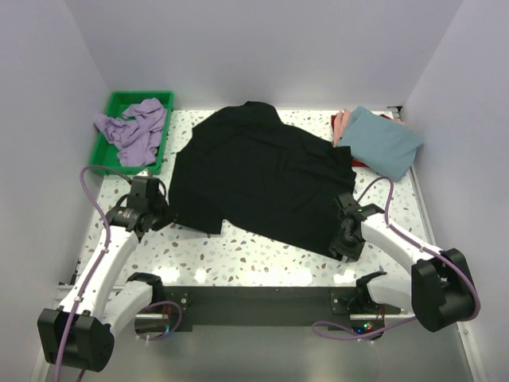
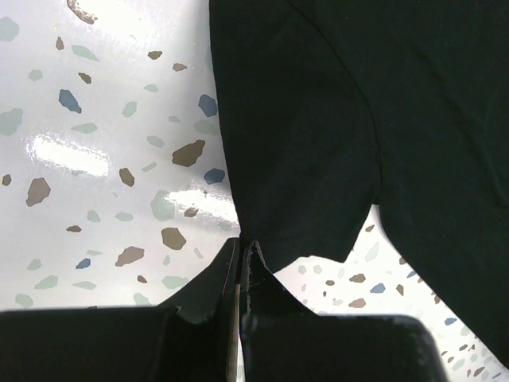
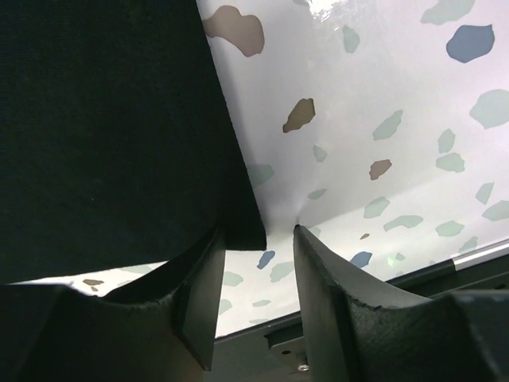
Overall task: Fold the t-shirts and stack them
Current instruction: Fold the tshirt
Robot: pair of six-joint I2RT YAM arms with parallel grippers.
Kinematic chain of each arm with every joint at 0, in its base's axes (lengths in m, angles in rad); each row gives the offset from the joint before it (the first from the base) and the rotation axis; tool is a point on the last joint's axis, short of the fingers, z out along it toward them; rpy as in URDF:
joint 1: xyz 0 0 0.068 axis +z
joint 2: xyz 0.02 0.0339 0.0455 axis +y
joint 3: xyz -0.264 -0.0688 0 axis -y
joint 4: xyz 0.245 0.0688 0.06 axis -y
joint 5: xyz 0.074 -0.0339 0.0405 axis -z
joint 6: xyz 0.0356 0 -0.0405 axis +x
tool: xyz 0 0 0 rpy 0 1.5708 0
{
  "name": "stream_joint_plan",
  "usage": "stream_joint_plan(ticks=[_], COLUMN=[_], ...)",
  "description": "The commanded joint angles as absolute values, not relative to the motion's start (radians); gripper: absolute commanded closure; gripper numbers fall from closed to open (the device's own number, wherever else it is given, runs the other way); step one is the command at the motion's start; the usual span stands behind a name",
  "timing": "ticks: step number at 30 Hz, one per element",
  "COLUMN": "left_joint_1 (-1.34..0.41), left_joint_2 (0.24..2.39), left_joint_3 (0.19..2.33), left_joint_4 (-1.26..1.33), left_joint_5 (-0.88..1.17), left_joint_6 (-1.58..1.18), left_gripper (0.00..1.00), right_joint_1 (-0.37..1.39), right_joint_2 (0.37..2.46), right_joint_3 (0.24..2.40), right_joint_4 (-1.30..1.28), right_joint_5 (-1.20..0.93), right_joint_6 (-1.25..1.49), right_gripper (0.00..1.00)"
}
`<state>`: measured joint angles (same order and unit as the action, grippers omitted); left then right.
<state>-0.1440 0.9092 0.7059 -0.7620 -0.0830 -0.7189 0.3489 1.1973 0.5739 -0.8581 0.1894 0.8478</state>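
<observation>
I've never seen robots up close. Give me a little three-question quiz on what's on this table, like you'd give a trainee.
1. True or false: the lavender t-shirt lies in the green tray.
2. Which lies on top at the far right? A pink t-shirt, B teal-blue t-shirt, C dark red t-shirt.
3. Which gripper is open, with a corner of the black t-shirt between its fingers?

Key: 1 true. 2 B. 3 the right gripper.
</observation>
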Motion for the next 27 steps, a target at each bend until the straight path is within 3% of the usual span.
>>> stream_joint_plan(ticks=[1, 5, 16, 27], left_joint_1=[-0.135, -0.133, -0.127, -0.08], left_joint_2=[0.905, 0.902, 0.896, 0.884], left_joint_3=[0.745, 0.758, 0.768, 0.928], left_joint_4=[-0.781, -0.793, -0.815, -0.977], left_joint_5=[-0.077, -0.084, -0.089, -0.181], left_joint_6=[-0.693, -0.686, -0.672, -0.586], left_gripper=[1.0, 1.0, 1.0, 1.0], right_joint_1=[0.353, 0.354, 0.354, 0.356], right_joint_2=[1.212, 1.238, 1.287, 1.186], right_joint_3=[0.564, 0.571, 0.583, 0.715], right_joint_4=[-0.787, -0.766, -0.736, -1.083], right_joint_5=[0.232, 0.23, 0.207, 0.057], right_joint_6=[0.881, 0.882, 0.853, 0.747], right_gripper=[0.57, 0.61, 1.0, 1.0])
